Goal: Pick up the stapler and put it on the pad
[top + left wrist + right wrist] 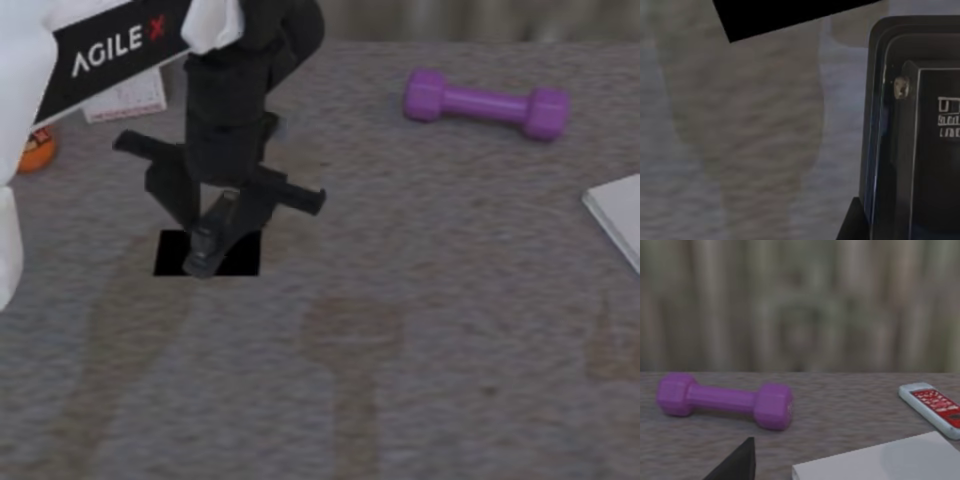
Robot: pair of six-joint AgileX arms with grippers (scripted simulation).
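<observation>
The stapler [205, 255], small and black, hangs tilted over the black pad [240, 262] at the table's left. Its lower tip overlaps the pad's left half. My left gripper [215, 225] reaches down from above and is shut on the stapler's upper part. In the left wrist view the stapler [920, 150] fills one side, with one finger [852, 225] pressed against it and a corner of the pad [790, 15] farther off. My right gripper [800, 475] is parked outside the top view, open, with one fingertip [740, 462] showing.
A purple dumbbell [487, 103] lies at the back right. A white flat slab [620, 215] juts in from the right edge. A white card with red print [125, 100] and an orange object [35, 150] sit at the back left.
</observation>
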